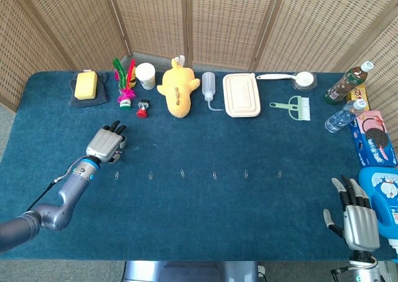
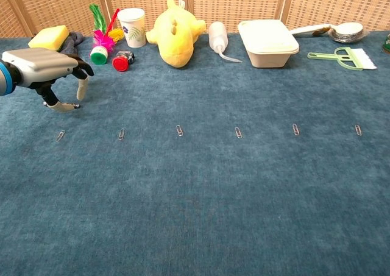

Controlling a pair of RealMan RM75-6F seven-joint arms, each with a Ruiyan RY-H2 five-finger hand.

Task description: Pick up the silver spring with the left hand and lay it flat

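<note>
My left hand (image 1: 107,144) (image 2: 42,66) hovers low over the blue cloth at the table's left, palm down, fingers curled downward and apart from the thumb. In the chest view a tiny silvery piece, apparently the spring (image 2: 74,107), sits right at the thumb's tip. No finger visibly pinches it. The head view shows it less clearly. My right hand (image 1: 359,223) hovers at the table's near right corner, fingers spread, holding nothing.
A row of paper clips (image 2: 178,130) runs across the table's middle, the leftmost (image 2: 60,136) just in front of my left hand. Along the back stand a sponge (image 1: 86,84), shuttlecock (image 1: 126,83), cup (image 1: 146,76), yellow plush (image 1: 177,89), squeeze bottle (image 1: 208,86) and lunch box (image 1: 241,95). Bottles and a blue jug (image 1: 382,201) crowd the right edge.
</note>
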